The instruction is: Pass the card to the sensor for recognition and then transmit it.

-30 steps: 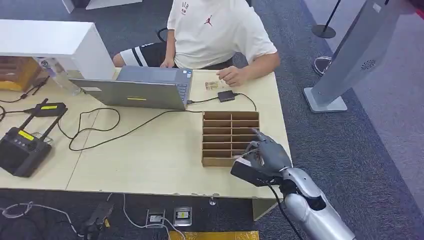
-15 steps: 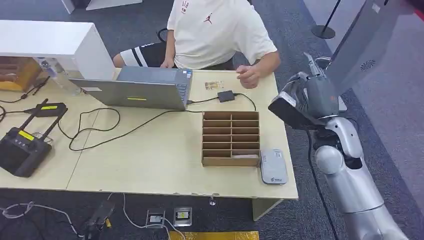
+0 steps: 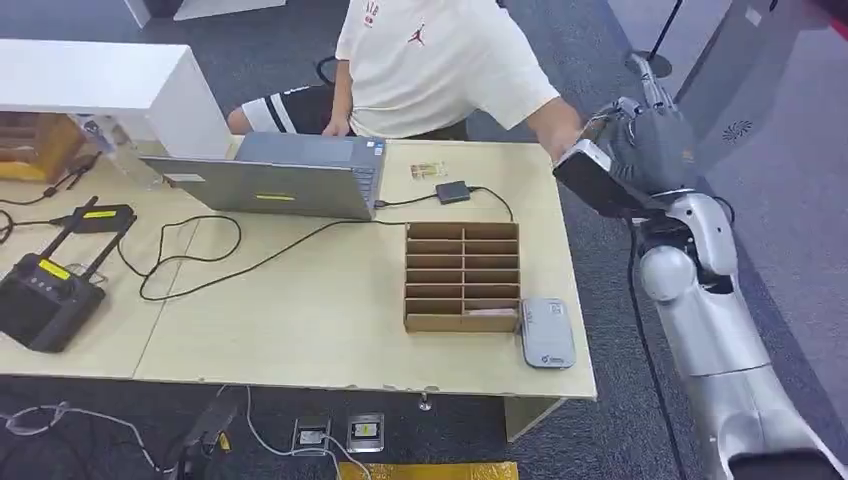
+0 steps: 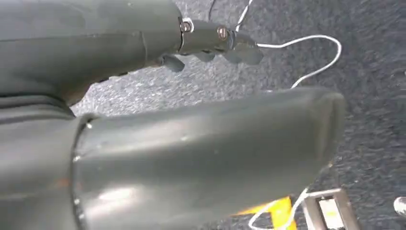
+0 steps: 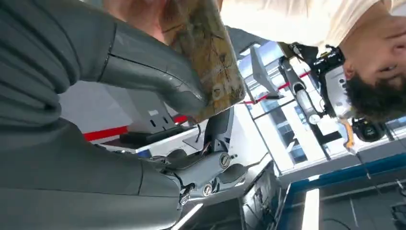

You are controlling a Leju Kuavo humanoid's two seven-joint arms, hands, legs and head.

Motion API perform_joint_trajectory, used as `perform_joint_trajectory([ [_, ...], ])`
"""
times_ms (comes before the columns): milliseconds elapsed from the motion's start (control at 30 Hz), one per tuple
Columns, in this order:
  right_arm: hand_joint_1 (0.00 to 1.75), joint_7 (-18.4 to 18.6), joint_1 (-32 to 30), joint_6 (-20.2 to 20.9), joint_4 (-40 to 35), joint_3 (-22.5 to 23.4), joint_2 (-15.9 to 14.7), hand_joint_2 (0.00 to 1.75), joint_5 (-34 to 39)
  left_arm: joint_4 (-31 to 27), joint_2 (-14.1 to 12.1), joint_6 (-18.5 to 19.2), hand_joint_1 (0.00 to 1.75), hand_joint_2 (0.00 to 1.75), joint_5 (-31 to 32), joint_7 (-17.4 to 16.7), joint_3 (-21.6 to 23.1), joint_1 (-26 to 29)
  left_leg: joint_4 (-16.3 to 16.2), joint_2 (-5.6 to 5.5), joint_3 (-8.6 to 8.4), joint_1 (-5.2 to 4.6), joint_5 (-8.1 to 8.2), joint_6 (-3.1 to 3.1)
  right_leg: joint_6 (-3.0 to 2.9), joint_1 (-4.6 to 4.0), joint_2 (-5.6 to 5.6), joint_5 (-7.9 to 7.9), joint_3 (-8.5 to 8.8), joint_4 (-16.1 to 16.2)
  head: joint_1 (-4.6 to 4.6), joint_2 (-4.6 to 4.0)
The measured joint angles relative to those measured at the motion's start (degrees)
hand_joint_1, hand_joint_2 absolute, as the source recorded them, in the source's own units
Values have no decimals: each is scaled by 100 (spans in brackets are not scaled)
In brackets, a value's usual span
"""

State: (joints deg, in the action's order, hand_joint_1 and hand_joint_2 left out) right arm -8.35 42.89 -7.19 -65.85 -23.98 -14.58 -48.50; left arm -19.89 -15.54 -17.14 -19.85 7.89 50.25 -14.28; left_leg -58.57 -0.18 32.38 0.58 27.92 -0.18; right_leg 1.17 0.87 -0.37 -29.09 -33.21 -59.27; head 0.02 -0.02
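Head view: right hand (image 3: 645, 150) raised off the bench's (image 3: 330, 320) far right corner, over carpet, next to the person's forearm (image 3: 555, 125). Grey sensor (image 3: 546, 332) lies flat near the bench's right edge, touching the cardboard slot box (image 3: 461, 276). Open bench surface between box and laptop (image 3: 280, 180).

Left wrist view: left hand (image 4: 210, 40) hangs over carpet, fingers spread, holding nothing.

Right wrist view: thumb (image 5: 158, 76) presses the card (image 5: 206, 52) against the fingers; the person's hand (image 5: 139, 14) touches the card's far end.
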Motion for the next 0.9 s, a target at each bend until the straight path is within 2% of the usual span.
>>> perform_joint_trajectory([
  [167, 175, -175, 321, -271, 947, -142, 238, 175, 59, 30, 37, -2, 0, 0, 11, -50, -2, -86, 0, -1, 1, 3, -1, -2, -2, -2, -1, 1, 0, -2, 0, 0],
  [333, 175, -229, 467, -433, 1573, -286, 435, 175, 133, 50, 66, -28, 0, 0, 11, -74, -15, -113, 0, 0, 1, 3, -1, -2, -2, -3, 2, 1, -2, -1, 0, 0],
  [633, 175, -271, 504, -551, 2119, -426, 496, 175, 328, 83, 81, -74, 0, 0, 52, -74, -31, -118, -1, 0, 0, 3, -1, -2, -2, -2, 3, 1, -2, 0, 0, 0],
  [667, 166, -271, 506, -555, 2139, -444, 496, 175, 334, 85, 83, -83, 0, 0, 52, -74, -31, -118, -1, 0, -2, 3, -1, -2, -2, -2, 4, 1, -2, 1, 0, 0],
  [700, 93, -271, 506, -561, 2163, -459, 496, 175, 341, 85, 83, -92, 0, 0, 52, -74, -33, -118, -1, 0, -2, 3, -1, -2, -2, -2, 4, 1, -2, 0, 2, 0],
  [733, 2, -273, 506, -564, 2194, -465, 496, 175, 359, 87, 83, -98, 0, 0, 52, -74, -37, -118, -1, 0, -2, 3, -1, -2, -2, -2, 4, 1, -3, 0, -2, 0],
  [900, 0, -277, 501, -728, 2283, -472, 474, 175, 518, 118, 81, -209, 0, 0, 46, -47, -120, -109, -1, 1, -2, 4, -1, -2, -2, -3, 4, 1, -4, 0, -2, 0],
])
